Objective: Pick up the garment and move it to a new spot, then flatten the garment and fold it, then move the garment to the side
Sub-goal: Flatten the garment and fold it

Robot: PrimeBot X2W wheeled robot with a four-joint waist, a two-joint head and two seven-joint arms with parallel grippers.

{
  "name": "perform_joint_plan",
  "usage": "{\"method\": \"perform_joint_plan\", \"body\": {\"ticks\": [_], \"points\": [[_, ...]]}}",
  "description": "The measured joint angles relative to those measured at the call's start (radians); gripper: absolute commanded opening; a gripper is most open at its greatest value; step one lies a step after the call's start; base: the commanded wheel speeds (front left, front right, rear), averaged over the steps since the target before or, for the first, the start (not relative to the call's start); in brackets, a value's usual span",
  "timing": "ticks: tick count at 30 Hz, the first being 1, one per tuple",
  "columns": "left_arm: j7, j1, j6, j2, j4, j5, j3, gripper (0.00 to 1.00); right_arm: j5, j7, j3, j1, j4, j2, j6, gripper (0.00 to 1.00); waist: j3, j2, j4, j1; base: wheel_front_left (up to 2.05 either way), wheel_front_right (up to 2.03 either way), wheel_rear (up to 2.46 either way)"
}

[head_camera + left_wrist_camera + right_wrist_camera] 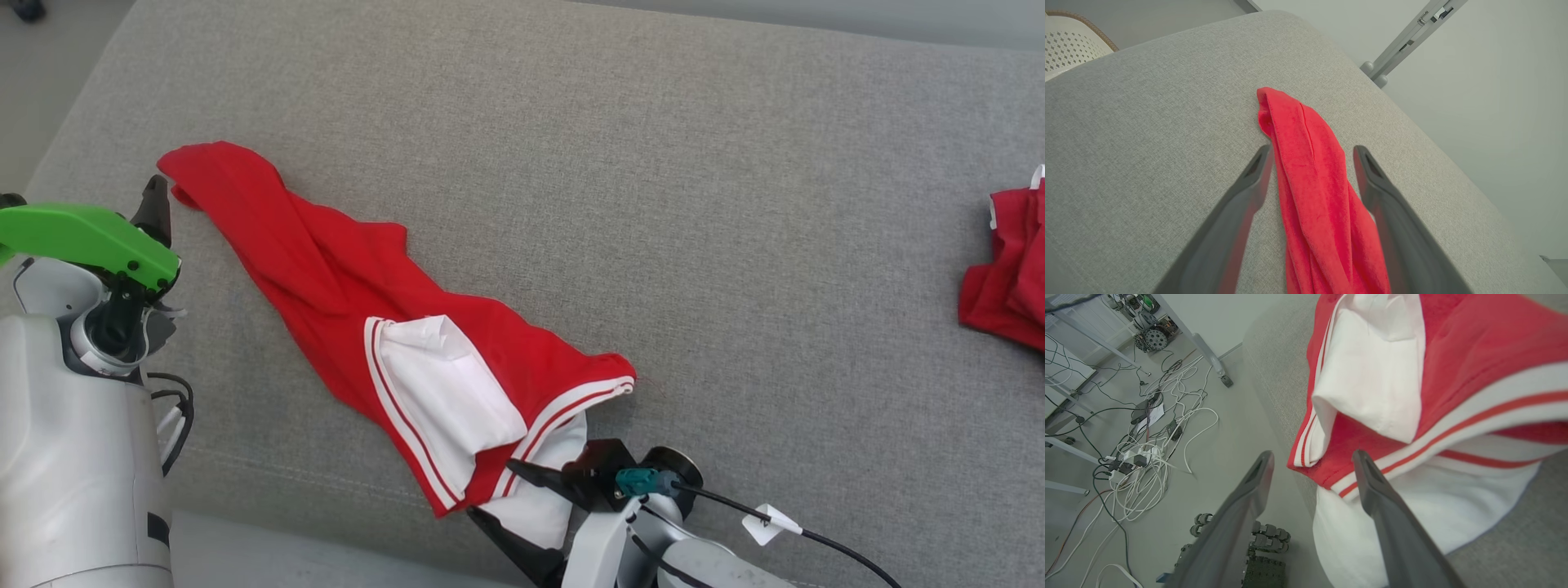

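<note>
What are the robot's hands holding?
Nothing yet. The left gripper is open just beside the garment, above the table; the right gripper is open at its white hem.

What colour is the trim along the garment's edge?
The trim is white with a red stripe; right wrist view shows it best.

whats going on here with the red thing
A two-armed robot is working on a red garment with white trim, lying twisted on a grey cushion. The left gripper is open at its plain red end, held above and just beside the cloth. The right gripper is open at the striped hem near the cushion's edge. Nothing is clamped, and the garment is not flattened or folded. Another red piece lies at the right.
</note>
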Motion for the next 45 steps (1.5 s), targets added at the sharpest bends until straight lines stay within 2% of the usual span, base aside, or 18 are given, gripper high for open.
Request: {"method": "perform_joint_plan", "body": {"ticks": [7,13,21,22,23,24,25,26,34,39,45], "points": [[0.000,0.000,0.000,0.000,-0.006,-0.003,-0.002,1.00,0.040,0.005,0.008,-0.001,0.000,0.000,-0.001,1.00,0.002,0.0000,0.006,0.0000,0.00,0.00,0.00],[0.001,0.000,-0.001,-0.011,-0.020,-0.023,-0.016,1.00,0.046,0.005,0.004,-0.052,0.007,-0.001,-0.026,1.00,0.025,0.0000,0.019,0.0000,0.00,0.00,0.00],[-0.007,0.000,-0.008,-0.021,-0.020,-0.033,-0.023,1.00,0.064,0.001,0.022,-0.086,0.025,-0.003,-0.035,1.00,0.041,0.0000,0.043,0.0000,0.00,0.00,0.00],[-0.008,0.000,-0.008,-0.021,-0.020,-0.034,-0.024,1.00,0.069,-0.003,0.025,-0.088,0.025,-0.004,-0.035,0.94,0.041,0.0000,0.044,0.0000,0.00,0.00,0.00],[-0.008,0.000,-0.008,-0.021,-0.020,-0.035,-0.024,1.00,0.072,-0.005,0.028,-0.092,0.025,-0.004,-0.035,0.60,0.041,0.0000,0.045,0.0000,0.00,0.00,0.00],[-0.008,0.000,-0.008,-0.021,-0.020,-0.037,-0.025,1.00,0.077,-0.006,0.031,-0.096,0.025,-0.003,-0.035,0.38,0.041,0.0000,0.046,0.0000,0.00,0.00,0.00],[-0.009,0.000,-0.008,-0.021,-0.020,-0.037,-0.025,1.00,0.081,-0.008,0.033,-0.098,0.025,-0.003,-0.035,0.09,0.040,0.0000,0.047,0.0000,0.00,0.00,0.00],[-0.012,0.000,-0.008,-0.021,-0.018,-0.037,-0.025,1.00,0.086,-0.012,0.038,-0.098,0.026,-0.004,-0.035,0.00,0.038,0.0000,0.047,0.0000,0.00,0.00,0.00],[-0.031,0.009,-0.008,-0.018,-0.012,-0.040,-0.002,1.00,0.132,-0.064,0.020,-0.099,0.017,-0.003,-0.038,0.00,0.011,0.0000,0.028,0.0000,0.00,0.00,0.00],[-0.035,0.063,-0.007,0.019,-0.004,-0.040,0.023,1.00,0.133,-0.097,-0.051,-0.127,-0.003,-0.004,-0.069,0.00,-0.019,0.0000,-0.001,0.0000,0.00,0.00,0.00],[-0.006,0.128,-0.009,0.031,0.007,-0.042,0.022,1.00,0.131,-0.115,-0.088,-0.149,-0.037,-0.040,-0.082,0.00,-0.065,0.0000,-0.049,0.0000,0.00,0.00,0.00]]}}
